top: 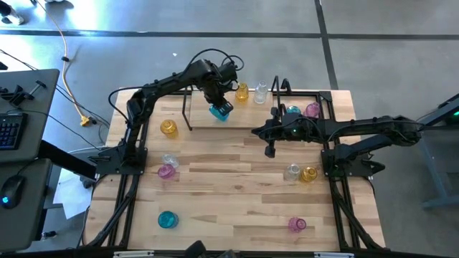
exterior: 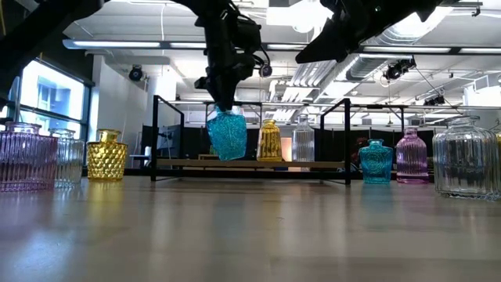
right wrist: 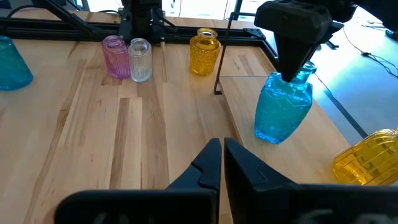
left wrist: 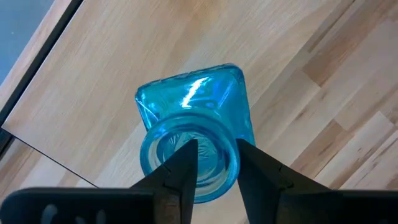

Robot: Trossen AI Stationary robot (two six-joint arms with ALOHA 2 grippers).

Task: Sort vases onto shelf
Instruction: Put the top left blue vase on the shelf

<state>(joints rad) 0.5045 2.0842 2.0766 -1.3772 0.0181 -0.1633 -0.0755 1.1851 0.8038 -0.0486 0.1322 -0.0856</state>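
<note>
My left gripper (left wrist: 214, 168) is over the shelf (exterior: 250, 164), one finger (left wrist: 180, 171) inside the neck of the teal vase (left wrist: 199, 115), the other against the outside of the rim. Fingers look pinched on the rim wall; can't tell if the grip has let go. The vase hangs tilted, base low over the shelf's wooden board, toward its left end. Low view doesn't settle whether the base touches the board.

On the shelf, right of that vase: a yellow vase (exterior: 269, 142), then a clear vase (exterior: 303, 142), both upright.

My right gripper (right wrist: 221, 163) is in front of the shelf's right end, above the table (top: 237, 201), fingers closed, empty.

Just past the shelf's right end: a second teal vase (exterior: 376, 162) and a pink vase (exterior: 411, 157).
</note>
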